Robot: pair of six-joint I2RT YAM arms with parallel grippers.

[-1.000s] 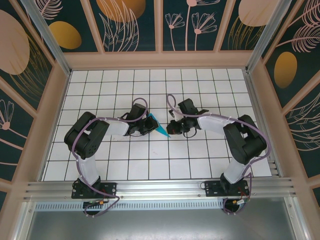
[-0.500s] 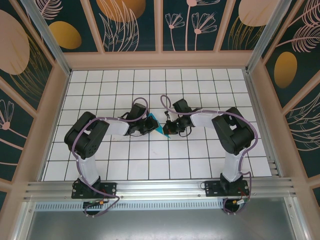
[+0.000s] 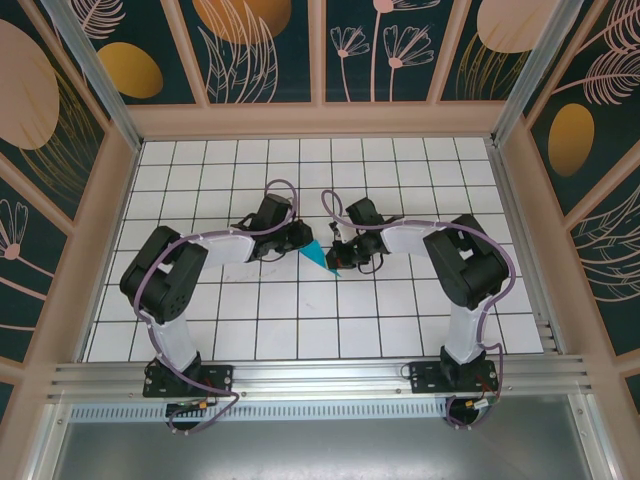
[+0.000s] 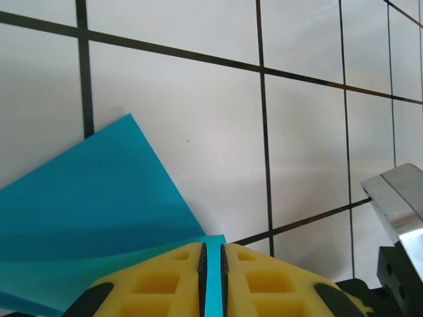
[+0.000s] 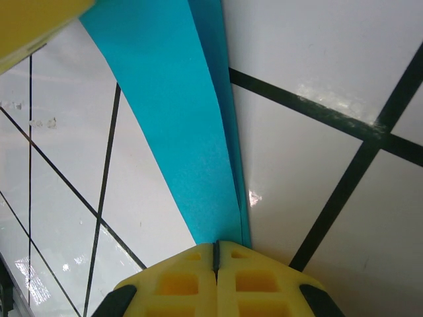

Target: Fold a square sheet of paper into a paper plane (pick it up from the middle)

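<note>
**Right gripper pinching the folded teal paper, mid-desk**

Top cam: the paper (image 3: pixel 320 256) sits roughly in the middle of the white grid desk (image 3: pixel 300 320), right between the two arms; it's folded into a small angular wedge, pointy end aimed toward the near side.

The left gripper (image 3: pixel 298 240) is at its left edge and the right gripper (image 3: pixel 338 250) at its right edge, so they're basically facing each other w/ the paper between them.

Left wrist cam: left gripper (image 4: pixel 211 251) is slightly open over the paper (image 4: pixel 99 218); the yellow fingers (image 4: pixel 152 284) are nearly together w/ just a thin teal strip showing in the slit. You can see two shades of teal there, so at least a couple of layers; the sheet fans out to the left over the tiles.

Right wrist cam: right gripper (image 5: pixel 216 246) is clamped tight; the paper (image 5: pixel 172 112) runs as a long narrow band straight into the seam between its fingers (image 5: pixel 258 277), w/ a second layer peeking out along the right edge.

Can't tell if the paper is touching the desk or held just above it.
</note>
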